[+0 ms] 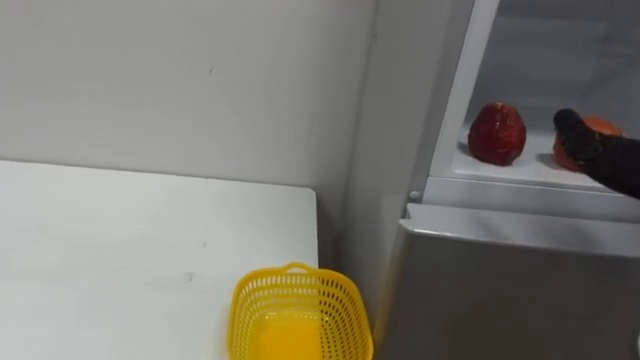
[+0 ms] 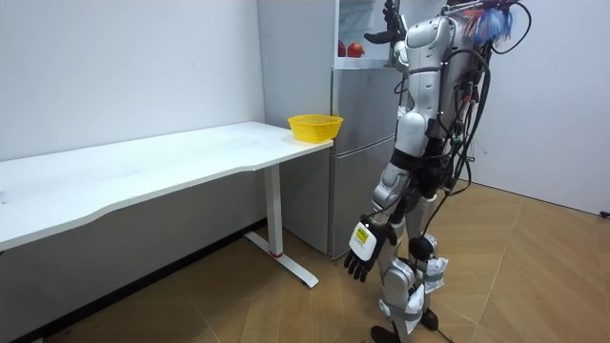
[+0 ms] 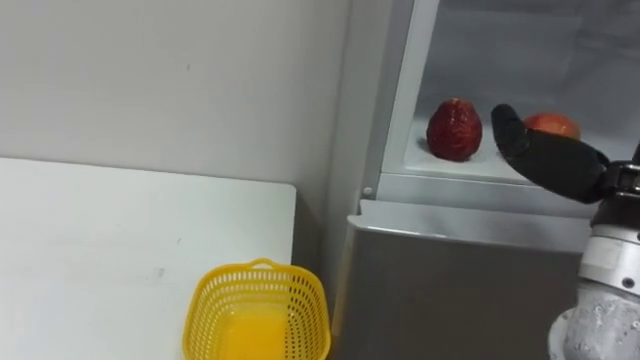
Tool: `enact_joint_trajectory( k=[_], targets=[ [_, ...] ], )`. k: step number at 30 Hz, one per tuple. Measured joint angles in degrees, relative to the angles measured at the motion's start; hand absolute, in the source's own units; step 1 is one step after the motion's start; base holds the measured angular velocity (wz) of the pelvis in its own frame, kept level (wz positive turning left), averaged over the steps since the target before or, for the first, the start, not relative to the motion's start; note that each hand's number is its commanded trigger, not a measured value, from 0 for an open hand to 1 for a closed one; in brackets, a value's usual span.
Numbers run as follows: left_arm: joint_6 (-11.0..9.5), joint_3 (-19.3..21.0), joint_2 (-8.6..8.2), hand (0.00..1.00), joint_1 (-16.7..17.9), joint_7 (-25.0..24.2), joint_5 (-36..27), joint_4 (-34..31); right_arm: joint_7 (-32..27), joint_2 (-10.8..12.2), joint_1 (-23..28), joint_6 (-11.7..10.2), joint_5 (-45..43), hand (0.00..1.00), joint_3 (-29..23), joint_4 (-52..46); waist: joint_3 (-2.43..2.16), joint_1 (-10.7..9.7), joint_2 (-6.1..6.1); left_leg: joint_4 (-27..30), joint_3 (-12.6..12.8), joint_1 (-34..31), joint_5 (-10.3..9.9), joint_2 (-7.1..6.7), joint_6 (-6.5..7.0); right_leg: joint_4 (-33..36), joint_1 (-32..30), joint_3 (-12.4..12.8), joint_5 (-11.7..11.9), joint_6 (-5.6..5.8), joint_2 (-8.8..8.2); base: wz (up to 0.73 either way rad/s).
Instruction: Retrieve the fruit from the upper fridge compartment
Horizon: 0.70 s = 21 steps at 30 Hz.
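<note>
Closest in is a yellow basket. It sits at the right edge of the white table, right beside the fridge. The basket has nothing in it.

Up above the grey bottom door, the top part of the fridge is open. On its white shelf are two fruits. A dark red fruit stands near the front edge, on the left side. An orange-red fruit is apart from it, further right along the shelf.

The right hand is up at the shelf, just in front of the orange-red fruit. Its fingers look stretched out and are not wrapped round the fruit yet. The left hand hangs loose and open by the robot's leg.

I think the job now is to grab the orange-red fruit. The hand should go a bit deeper, so the fingers get behind it, and then close slowly. It should not bump the dark red fruit or push its own fruit away.
</note>
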Motion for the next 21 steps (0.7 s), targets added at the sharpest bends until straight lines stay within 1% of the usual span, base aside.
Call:
enact_joint_trajectory(
  k=[1,4,6,8,9,11,13,15,18,20,21],
  targets=[
    [0.0,0.02,0.0,0.0,0.11,-0.01,0.0,0.0,0.09,-0.02,-0.16,0.0,-0.38,0.0,-0.01,0.0,0.0,-0.06,0.04,0.04,-0.42,0.01,0.0,-0.1,0.0,-0.15,0.26,-0.44,0.01,0.02,-0.1,0.15],
    [0.01,0.07,0.12,0.0,-0.29,0.02,0.04,-0.04,0.52,-0.57,-0.2,-0.02,-0.21,0.0,0.13,0.7,0.04,0.33,0.1,-0.04,-0.8,-0.15,-0.01,-0.07,0.01,-0.36,0.35,-0.65,0.06,0.04,-0.05,0.06],
    [0.09,0.06,0.1,0.0,-0.74,0.03,0.06,-0.11,1.01,-2.26,-0.29,0.02,0.86,0.0,0.17,2.48,0.05,1.15,0.18,-0.01,-0.86,-0.25,-0.02,-0.05,0.01,-0.36,0.33,-0.83,0.08,0.03,-0.09,0.0],
    [0.24,0.06,0.11,0.0,-0.78,0.03,0.09,-0.56,1.66,-3.46,-0.81,0.12,2.51,0.0,0.16,4.35,0.03,1.33,0.2,0.13,-1.08,-0.68,-0.02,0.08,0.01,-0.37,0.18,-1.1,0.09,0.02,-0.16,0.07],
    [0.24,0.05,0.1,0.0,-0.81,0.03,0.08,-0.69,2.7,-3.79,-1.88,0.64,2.81,0.0,0.17,5.79,0.07,1.29,0.29,0.41,-1.18,-0.91,-0.02,0.09,0.01,-0.34,0.08,-1.32,0.13,0.0,-0.21,0.06],
    [0.24,0.03,0.11,0.0,-0.76,0.03,0.07,-0.89,3.78,-3.8,-3.29,1.38,2.83,0.0,0.21,7.56,0.09,1.24,0.33,0.44,-1.21,-0.93,-0.02,0.08,0.01,-0.3,0.15,-1.74,0.14,0.0,-0.24,0.02],
    [0.25,0.04,0.1,0.0,-0.39,0.03,0.08,-1.84,5.25,-3.79,-3.94,1.46,2.84,0.0,0.29,8.82,0.16,1.24,0.62,0.43,-1.26,-0.99,-0.02,0.06,0.01,-0.25,0.26,-2.59,0.15,0.0,-0.38,0.0],
    [0.23,0.04,0.11,0.0,-0.25,0.12,0.09,-2.86,6.82,-3.79,-4.04,2.53,2.83,0.0,0.43,9.03,0.12,1.27,0.92,0.44,-1.46,-1.23,-0.01,0.07,0.01,-0.25,0.14,-3.59,0.14,0.0,-0.49,0.05],
    [0.28,0.0,0.1,0.0,-0.29,0.12,0.09,-2.88,8.24,-3.79,-4.3,2.61,2.76,0.0,1.05,9.52,-0.04,1.27,0.88,0.99,-1.45,-1.95,-0.01,0.05,0.01,-0.04,-0.47,-3.6,0.14,0.0,-0.51,0.0],
    [0.33,-0.12,0.1,0.0,-0.12,0.07,0.09,-2.88,9.06,-3.8,-4.76,2.64,2.71,0.0,1.73,10.72,-0.04,1.24,0.82,1.02,-1.48,-1.92,-0.01,0.09,0.0,0.31,-0.63,-3.63,0.14,-0.01,-0.57,0.0],
    [0.44,-0.13,0.1,0.0,-0.11,0.0,0.09,-2.88,9.41,-3.81,-5.06,3.19,2.71,0.0,1.95,11.51,-0.09,1.17,0.72,1.07,-1.48,-1.9,-0.01,0.08,0.0,0.31,-0.62,-3.65,0.14,-0.01,-0.64,0.0]
  ],
)
